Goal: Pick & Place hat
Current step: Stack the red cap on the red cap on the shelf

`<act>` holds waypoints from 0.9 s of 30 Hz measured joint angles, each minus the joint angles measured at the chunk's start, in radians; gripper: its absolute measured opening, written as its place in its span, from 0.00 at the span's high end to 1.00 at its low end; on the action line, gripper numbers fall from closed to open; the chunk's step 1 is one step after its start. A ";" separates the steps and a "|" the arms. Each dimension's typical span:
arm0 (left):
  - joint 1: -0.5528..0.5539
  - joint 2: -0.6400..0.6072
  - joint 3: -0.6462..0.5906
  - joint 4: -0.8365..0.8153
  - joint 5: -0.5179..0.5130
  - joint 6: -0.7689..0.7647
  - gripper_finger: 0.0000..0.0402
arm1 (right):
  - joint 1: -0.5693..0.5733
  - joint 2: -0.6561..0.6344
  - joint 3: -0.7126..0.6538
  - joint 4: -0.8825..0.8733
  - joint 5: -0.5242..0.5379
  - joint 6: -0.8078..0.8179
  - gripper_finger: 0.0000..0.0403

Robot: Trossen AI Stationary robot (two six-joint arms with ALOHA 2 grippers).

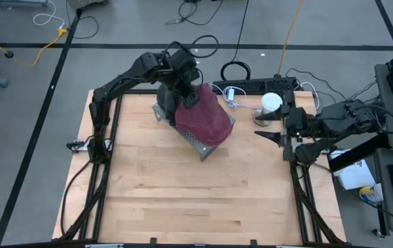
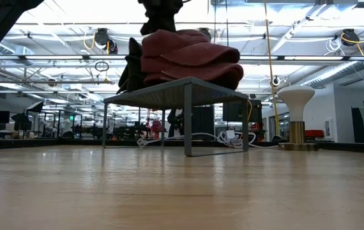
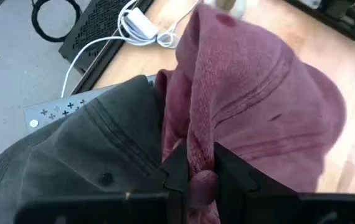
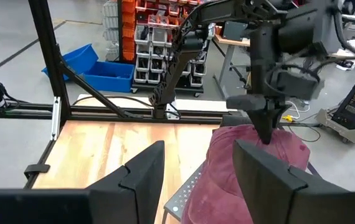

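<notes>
From above, my left gripper (image 1: 191,96) sits at the back of the table (image 1: 183,200), down on the red hat (image 1: 207,117), which lies on a grey metal stand (image 1: 200,148). A dark hat (image 1: 167,96) lies beside it on the same stand, partly under my left arm. My right gripper (image 1: 269,136) waits at the table's right edge, fingers spread, well apart from the stand, near a white stand (image 1: 271,103) on a round base. From table height, the red hat (image 2: 191,61) is heaped on the stand (image 2: 175,96), with the dark hat (image 2: 131,67) behind it; the white stand (image 2: 295,118) is off to the right. In my left wrist view, my 2 fingers (image 3: 176,168) are pressed together on a fold of the red hat (image 3: 258,99), pinching the cloth, and the dark hat (image 3: 84,149) lies just beside it. In my right wrist view, my fingers (image 4: 141,168) stand wide apart with nothing between them, and beyond them my left gripper (image 4: 266,130) meets the red hat (image 4: 227,174).
</notes>
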 joint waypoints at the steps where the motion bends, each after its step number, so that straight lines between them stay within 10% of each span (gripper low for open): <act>1: 0.000 0.002 0.000 -0.003 -0.003 0.000 0.89 | 0.000 0.004 0.000 0.000 0.001 -0.004 0.55; 17: -0.024 0.095 -0.001 -0.041 -0.036 -0.058 0.87 | 0.000 0.093 0.000 0.000 0.078 -0.034 0.55; 27: -0.024 0.097 -0.001 -0.041 -0.031 -0.084 0.50 | 0.000 0.093 0.000 -0.001 0.075 -0.033 0.55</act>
